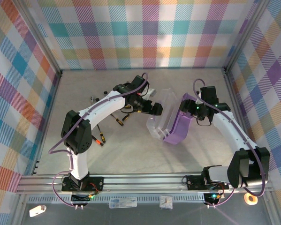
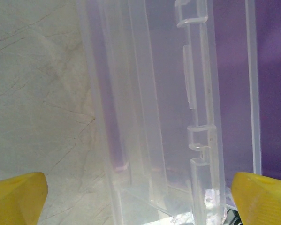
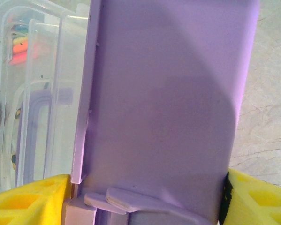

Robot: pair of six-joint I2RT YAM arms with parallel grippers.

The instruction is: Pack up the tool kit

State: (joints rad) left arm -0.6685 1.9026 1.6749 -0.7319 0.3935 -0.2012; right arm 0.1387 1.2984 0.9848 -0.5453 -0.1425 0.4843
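Note:
The tool kit stands open mid-table, its purple base [image 1: 180, 126] tipped up on edge and its clear lid [image 1: 160, 115] hanging to the left. My right gripper [image 1: 193, 108] is shut on the far end of the base. In the right wrist view, the purple base [image 3: 168, 93] spans the gap between both yellow fingers [image 3: 27, 199], and the clear lid [image 3: 46, 70] and purple handle [image 3: 30, 131] lie to the left. My left gripper [image 1: 154, 108] is open at the lid's far left. Its yellow fingers [image 2: 16, 197] straddle the clear lid [image 2: 168, 93] with a gap. Screwdrivers [image 1: 99, 138] lie to the left.
Another orange-handled screwdriver [image 1: 118, 120] and small dark bits [image 1: 93, 99] lie on the table under and beside the left arm. Checkered walls and an aluminium frame rail [image 1: 145, 177] enclose the table.

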